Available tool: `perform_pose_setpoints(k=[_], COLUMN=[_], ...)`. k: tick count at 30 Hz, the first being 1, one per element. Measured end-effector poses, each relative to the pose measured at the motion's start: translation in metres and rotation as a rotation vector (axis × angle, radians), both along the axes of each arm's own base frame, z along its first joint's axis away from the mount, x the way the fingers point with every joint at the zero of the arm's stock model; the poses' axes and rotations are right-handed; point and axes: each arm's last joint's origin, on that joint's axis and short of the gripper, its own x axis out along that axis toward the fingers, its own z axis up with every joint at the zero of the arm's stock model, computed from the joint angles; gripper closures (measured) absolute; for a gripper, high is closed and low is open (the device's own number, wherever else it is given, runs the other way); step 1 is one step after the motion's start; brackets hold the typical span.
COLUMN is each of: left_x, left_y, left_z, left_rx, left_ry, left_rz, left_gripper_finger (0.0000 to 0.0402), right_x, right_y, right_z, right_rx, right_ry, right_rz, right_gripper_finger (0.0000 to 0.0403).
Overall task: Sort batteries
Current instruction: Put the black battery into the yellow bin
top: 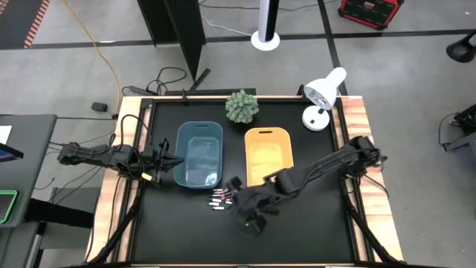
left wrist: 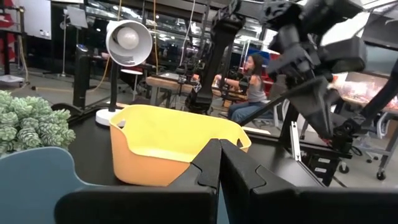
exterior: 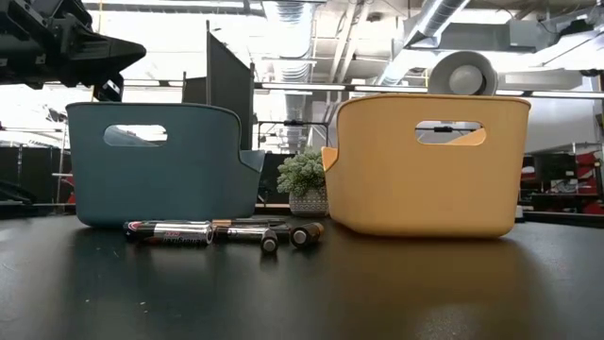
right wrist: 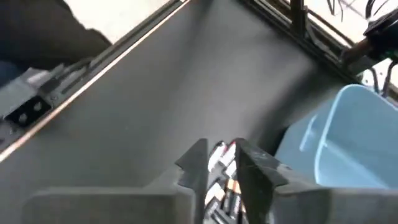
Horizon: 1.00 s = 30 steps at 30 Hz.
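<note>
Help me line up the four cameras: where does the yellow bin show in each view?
High view: yellow bin at table centre, right of the blue bin.
Low view: yellow bin fills the right half.
Left wrist view: yellow bin at centre, beyond the shut left gripper.
Right wrist view: not in it.
Shared landmark: the blue bin beside it.

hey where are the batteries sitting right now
In the high view the batteries lie in a small cluster on the black table, just in front of the blue bin, beside the right claw.
</note>
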Motion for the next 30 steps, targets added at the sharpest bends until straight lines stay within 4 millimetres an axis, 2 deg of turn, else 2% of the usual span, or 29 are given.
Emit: perform_pose_setpoints(k=[2,7,11,16,23,30], left_x=[0.0,0.001,0.001,0.001,0.001,0.001], left_y=[0.0,0.0,0.0,0.0,0.0,0.0], left_z=[0.0,-0.001,-0.001,-0.001,-0.003,-0.004], left_rx=[-0.015,-0.033,-0.033,-0.031,-0.026,-0.024], left_ry=[0.002,0.01,0.01,0.011,0.032,0.043], left_rz=[-0.003,-0.007,-0.007,-0.007,-0.007,-0.008], left_gripper_finger=[0.04,0.04,0.04,0.04,0.04,0.04], right_x=[0.009,0.024,0.03,0.038,0.043,0.043], right_y=[0.008,0.031,0.042,0.048,0.041,0.029], right_z=[-0.008,-0.047,-0.07,-0.101,-0.138,-0.144], right_rx=[-0.004,-0.091,-0.202,-0.316,-0.559,-0.56], right_ry=[0.036,0.208,0.303,0.395,0.49,0.566], right_rz=[-0.004,0.03,0.014,0.046,0.038,-0.019], right_gripper_finger=[0.027,0.021,0.0181,0.0178,0.0192,0.0194])
